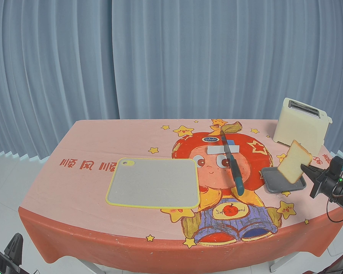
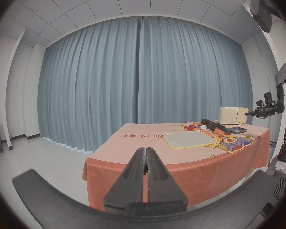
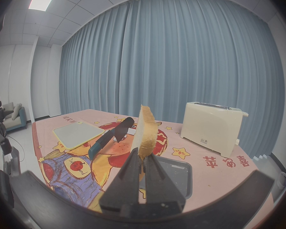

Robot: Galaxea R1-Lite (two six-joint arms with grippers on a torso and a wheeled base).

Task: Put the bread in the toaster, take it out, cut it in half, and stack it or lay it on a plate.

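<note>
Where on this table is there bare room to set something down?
Free: the board itself, the cloth left of and behind it. Crowded: the right end, with knife, tray, toaster and the right end effector holding bread.

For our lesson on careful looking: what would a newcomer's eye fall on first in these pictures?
First, the bread slice held aloft by the right gripper, jaws shut on it, over the grey tray on the robot's right, near the cream toaster. Then the knife lying across the cartoon tablecloth, right of the cutting board.
</note>
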